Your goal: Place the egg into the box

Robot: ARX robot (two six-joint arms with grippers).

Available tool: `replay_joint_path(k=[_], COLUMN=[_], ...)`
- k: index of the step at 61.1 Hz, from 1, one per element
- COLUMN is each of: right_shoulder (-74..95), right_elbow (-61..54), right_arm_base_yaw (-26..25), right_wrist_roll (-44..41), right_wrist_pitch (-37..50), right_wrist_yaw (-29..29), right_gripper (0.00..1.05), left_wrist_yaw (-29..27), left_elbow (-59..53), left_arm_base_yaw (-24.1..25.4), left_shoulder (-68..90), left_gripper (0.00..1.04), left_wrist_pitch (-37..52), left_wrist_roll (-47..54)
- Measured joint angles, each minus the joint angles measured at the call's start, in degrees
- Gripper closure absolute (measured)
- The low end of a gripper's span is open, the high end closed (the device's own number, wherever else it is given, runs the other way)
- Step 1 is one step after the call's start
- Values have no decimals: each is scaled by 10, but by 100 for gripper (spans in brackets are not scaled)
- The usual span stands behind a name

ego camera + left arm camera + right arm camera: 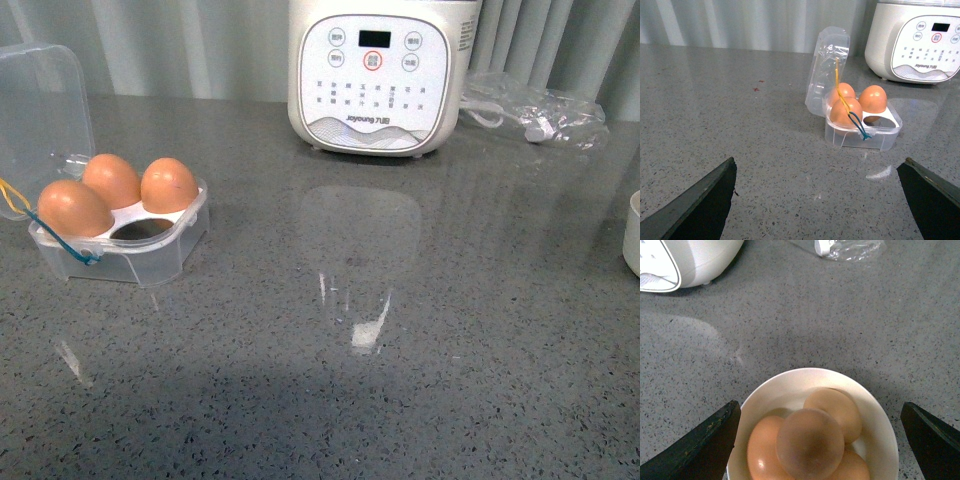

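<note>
Hovering with its fingers spread wide and nothing between them, the robot's right claw [819,403] hangs directly over a white bowl [790,377] heaped with brown eggs. The topmost egg [810,442] lies just under the gap and is, by the look of it, the one to be lifted. That egg shows an almost round outline from above, suggesting its long axis points up toward the camera rather than across the fingers. A straight descent would seem to put one finger on either side of it.

The left claw [819,161], likewise parted and empty, faces the box [860,140] across the grey surface [740,125]. In the front view the clear four-cell box sits at the robot's far left with its lid [40,110] thrown back. Three eggs [112,180] are seated in it, and the cell [140,230] nearest the robot on the right is vacant. The bowl just shows at the surface's right edge, well apart from the box. A white Joyoung cooker [375,75] stands behind the open stretch between them.

The right arm is plainly the nearer to the egg. The carry would run leftward across the robot's front to that one empty cell.
</note>
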Motion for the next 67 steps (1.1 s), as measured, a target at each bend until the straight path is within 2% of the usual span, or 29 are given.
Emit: replay_joint_path(k=[41, 44, 63, 67], right_shoulder=[41, 41, 47, 47], right_elbow=[-11, -13, -19, -19], right_arm_base_yaw=[-9, -9, -17, -19], right_wrist_roll=[-23, -23, -31, -35], right_wrist_pitch=[12, 14, 21, 21], right_wrist_yaw=[-26, -28, -38, -40], right_gripper=[7, 11, 57, 62], left_wrist_yaw=[0, 0, 0, 0], left_elbow=[0, 0, 0, 0], left_arm_base_yaw=[0, 0, 0, 0], left_shoulder=[0, 0, 0, 0], left_gripper=[7, 7, 7, 7], left_wrist_pitch=[0, 0, 0, 0], left_wrist_roll=[0, 0, 0, 0])
